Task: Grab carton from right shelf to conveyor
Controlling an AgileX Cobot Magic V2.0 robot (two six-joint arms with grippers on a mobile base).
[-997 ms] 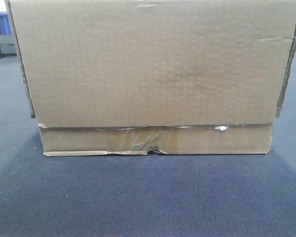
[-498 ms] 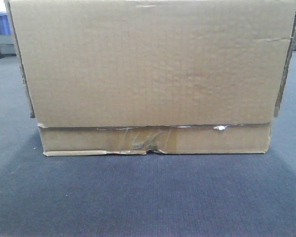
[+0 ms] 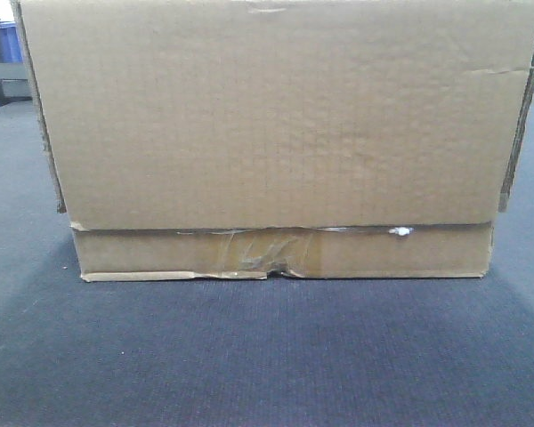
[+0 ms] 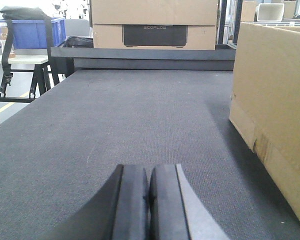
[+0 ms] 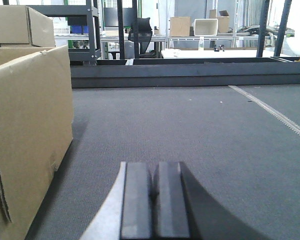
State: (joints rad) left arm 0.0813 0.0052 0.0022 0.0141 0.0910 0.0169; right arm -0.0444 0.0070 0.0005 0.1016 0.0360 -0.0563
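You see carton (image 3: pixel 276 133) resting on conveyor (image 3: pixel 267 356) | left gripper (image 4: pixel 149 200) pressed together, empty | right gripper (image 5: pixel 154 200) likewise | far box (image 4: pixel 155 25) label reads "ECOFLOW"

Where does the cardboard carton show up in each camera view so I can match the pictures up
Front view: the carton fills most of the frame, its taped lower strip at centre.
Left wrist view: at the right edge, right of the shut left pincer.
Right wrist view: at the left edge, left of the shut right pincer.
Shared landmark: the dark conveyor belt it sits on.
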